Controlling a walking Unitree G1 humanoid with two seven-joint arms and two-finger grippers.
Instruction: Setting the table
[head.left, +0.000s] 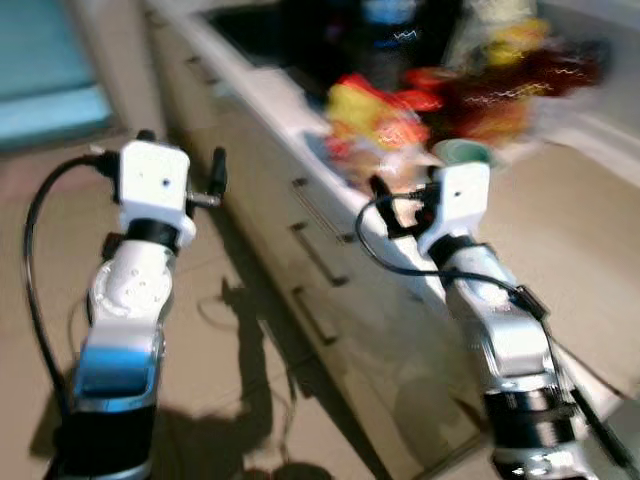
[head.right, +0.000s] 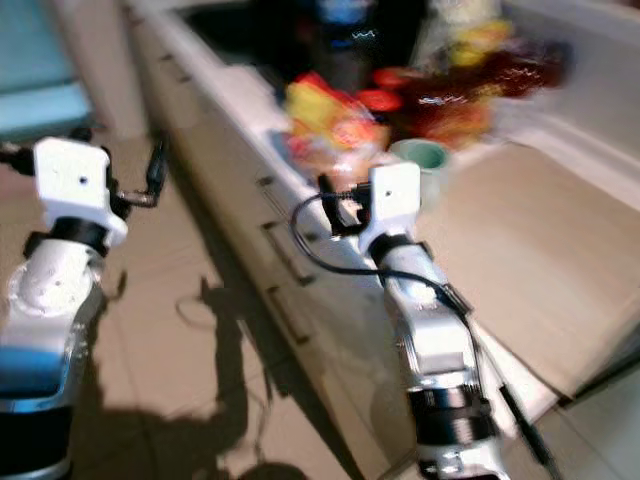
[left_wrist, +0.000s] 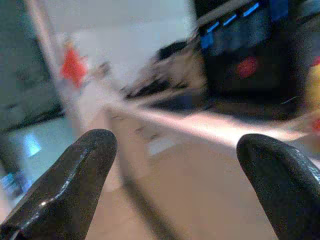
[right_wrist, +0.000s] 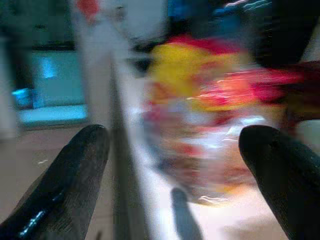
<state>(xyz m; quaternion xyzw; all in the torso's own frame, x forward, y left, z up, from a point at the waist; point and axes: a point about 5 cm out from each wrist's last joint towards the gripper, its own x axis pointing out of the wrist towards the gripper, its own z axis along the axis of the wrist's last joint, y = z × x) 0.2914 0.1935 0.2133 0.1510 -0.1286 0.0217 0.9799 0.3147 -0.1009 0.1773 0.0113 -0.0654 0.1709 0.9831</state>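
The views are blurred. My left gripper (left_wrist: 175, 150) is open and empty, held over the floor beside the cabinet front. My right gripper (right_wrist: 175, 145) is also open and empty, raised at the counter's edge and pointing at a heap of red and yellow packets (right_wrist: 210, 115). The same packets (head.left: 375, 115) lie on the beige counter (head.left: 570, 240). A pale green cup (head.left: 465, 152) stands just behind my right wrist. I cannot make out any plates or cutlery.
A row of cabinet drawers with handles (head.left: 320, 260) runs under the counter. A dark recess (head.left: 270, 35) lies further back on the counter. Tiled floor (head.left: 230, 340) lies to the left, with a blue-green area (head.left: 50, 90) at the far left.
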